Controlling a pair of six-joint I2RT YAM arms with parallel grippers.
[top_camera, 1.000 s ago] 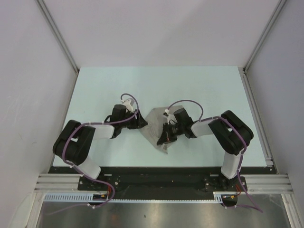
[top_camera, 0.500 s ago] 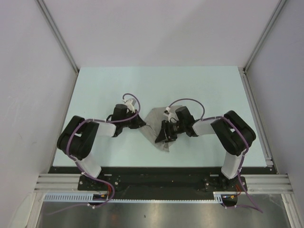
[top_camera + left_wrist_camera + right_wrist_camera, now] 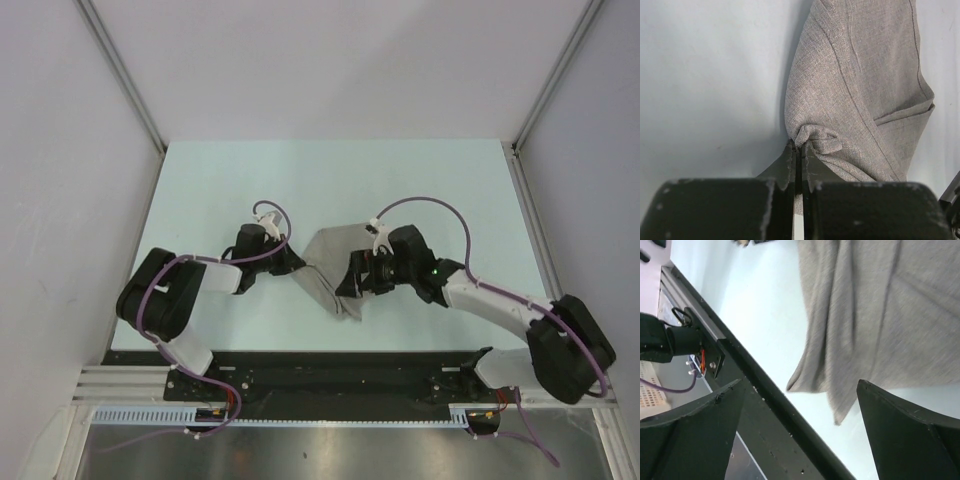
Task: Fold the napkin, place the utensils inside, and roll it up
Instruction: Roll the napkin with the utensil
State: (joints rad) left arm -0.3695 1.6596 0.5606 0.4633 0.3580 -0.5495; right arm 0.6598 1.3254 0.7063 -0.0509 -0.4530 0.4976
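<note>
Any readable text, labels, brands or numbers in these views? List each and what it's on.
None: no text can be read in any view.
napkin: plain grey cloth, no tag or print showing.
table: blank.
base rail: no lettering can be made out; anything there is too small to read.

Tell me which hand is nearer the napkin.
Left. The left hand is shut on a bunched edge of the napkin, touching it; the right hand hangs open above the cloth, apart from it.
</note>
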